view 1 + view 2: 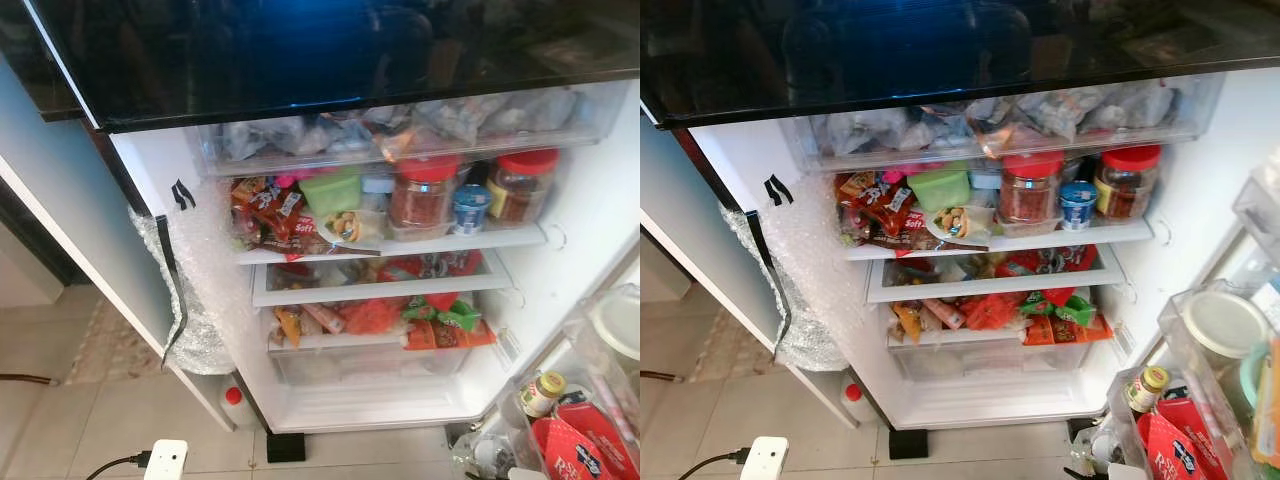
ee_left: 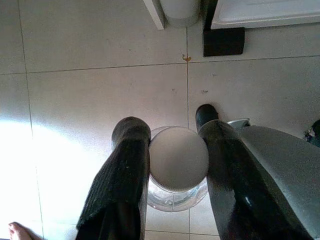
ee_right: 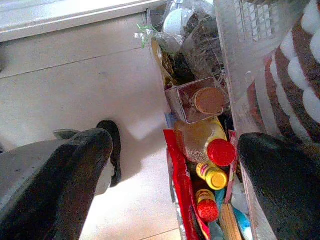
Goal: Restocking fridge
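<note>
My left gripper (image 2: 172, 150) grips a jar (image 2: 178, 159), right gripper (image 3: 172, 150) gapes empty; fridge (image 1: 590, 190) crowded, stocking unfinished

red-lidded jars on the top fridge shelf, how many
2: one red-lidded jar mid-shelf beside the green container, another red-lidded jar at the shelf's right end. Others may be hidden behind.

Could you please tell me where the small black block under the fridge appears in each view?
Left eye view: black block on the floor, just under the fridge base.
Right eye view: same place.
Left wrist view: on the floor beyond the fingers, beside the fridge base.
Shared landmark: fridge base.
</note>
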Motion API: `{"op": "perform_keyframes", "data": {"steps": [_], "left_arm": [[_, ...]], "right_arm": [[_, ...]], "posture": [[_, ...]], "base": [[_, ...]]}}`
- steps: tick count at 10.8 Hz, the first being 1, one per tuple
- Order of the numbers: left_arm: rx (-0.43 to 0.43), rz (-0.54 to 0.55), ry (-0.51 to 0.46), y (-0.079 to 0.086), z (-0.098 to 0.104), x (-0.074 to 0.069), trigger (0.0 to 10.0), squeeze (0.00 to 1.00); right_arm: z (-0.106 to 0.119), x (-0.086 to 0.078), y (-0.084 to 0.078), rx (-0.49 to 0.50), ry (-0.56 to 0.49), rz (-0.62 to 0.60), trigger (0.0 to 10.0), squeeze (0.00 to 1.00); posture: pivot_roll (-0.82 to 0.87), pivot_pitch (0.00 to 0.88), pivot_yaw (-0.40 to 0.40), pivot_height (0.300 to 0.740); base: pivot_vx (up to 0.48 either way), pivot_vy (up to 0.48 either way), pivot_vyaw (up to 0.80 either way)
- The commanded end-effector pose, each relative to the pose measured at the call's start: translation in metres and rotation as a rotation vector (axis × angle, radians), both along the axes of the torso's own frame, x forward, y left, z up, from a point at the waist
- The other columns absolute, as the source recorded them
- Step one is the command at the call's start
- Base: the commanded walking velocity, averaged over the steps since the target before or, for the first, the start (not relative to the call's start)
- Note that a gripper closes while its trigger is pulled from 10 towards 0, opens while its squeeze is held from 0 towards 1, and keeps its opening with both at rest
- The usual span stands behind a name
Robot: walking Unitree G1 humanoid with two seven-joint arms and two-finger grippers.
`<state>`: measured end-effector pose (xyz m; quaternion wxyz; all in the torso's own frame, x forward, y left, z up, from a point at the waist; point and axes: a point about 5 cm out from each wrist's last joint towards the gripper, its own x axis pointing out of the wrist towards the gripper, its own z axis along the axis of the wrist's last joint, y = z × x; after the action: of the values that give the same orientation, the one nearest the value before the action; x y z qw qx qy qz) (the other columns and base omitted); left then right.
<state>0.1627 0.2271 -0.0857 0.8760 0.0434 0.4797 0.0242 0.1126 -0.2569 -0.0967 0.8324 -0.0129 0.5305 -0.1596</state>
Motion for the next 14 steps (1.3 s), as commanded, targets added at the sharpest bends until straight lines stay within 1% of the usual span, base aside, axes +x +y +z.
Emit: {"op": "perform_keyframes", "data": {"steps": [1,3,4,5,7,10,11,12,14], "left_arm": [[0.018,0.002,0.013,0.005,0.0,-0.002,10.0,0.0],[0.019,0.003,0.012,0.005,0.0,-0.002,10.0,0.0],[0.019,0.001,0.013,0.005,0.0,-0.002,10.0,0.0],[0.018,0.001,0.014,0.005,0.0,-0.002,10.0,0.0],[0.018,-0.001,0.017,0.005,0.0,-0.003,10.0,0.0],[0.016,0.0,0.016,0.004,0.0,-0.002,10.0,0.0],[0.015,0.001,0.015,0.004,0.0,-0.002,10.0,0.0],[0.015,0.001,0.014,0.004,0.0,-0.002,10.0,0.0],[0.015,0.001,0.014,0.004,0.0,-0.002,10.0,0.0]], "right_arm": [[0.0,-0.002,-0.003,-0.017,0.006,-0.011,10.0,0.0],[0.001,-0.001,-0.003,-0.037,0.005,-0.018,10.0,0.0],[0.001,-0.001,-0.006,-0.048,0.005,-0.023,10.0,0.0],[0.003,-0.006,-0.013,-0.064,0.008,-0.036,10.0,0.0],[0.003,-0.007,-0.016,-0.077,0.006,-0.053,10.0,0.0],[0.011,-0.004,-0.033,-0.125,-0.011,-0.087,10.0,0.0],[0.012,-0.002,-0.036,-0.132,-0.019,-0.097,10.0,0.0],[0.015,-0.001,-0.042,-0.142,-0.035,-0.147,10.0,0.0],[0.02,0.001,-0.05,-0.168,-0.045,-0.164,10.0,0.0]], "posture": [[-0.11,0.003,0.082,0.74],[-0.11,0.007,0.083,0.74],[-0.11,0.006,0.083,0.74],[-0.12,0.005,0.082,0.74],[-0.13,0.001,0.077,0.74],[-0.13,0.0,0.076,0.74],[-0.13,0.0,0.075,0.74],[-0.13,0.0,0.077,0.74],[-0.13,0.0,0.076,0.74]], "base": [[0.0,0.0,0.0],[0.0,0.0,0.0],[0.0,0.0,0.0],[0.0,0.0,0.0],[0.0,0.0,0.0],[0.0,0.0,0.0],[0.0,0.0,0.0],[0.0,0.0,0.0],[0.0,0.0,0.0]]}}
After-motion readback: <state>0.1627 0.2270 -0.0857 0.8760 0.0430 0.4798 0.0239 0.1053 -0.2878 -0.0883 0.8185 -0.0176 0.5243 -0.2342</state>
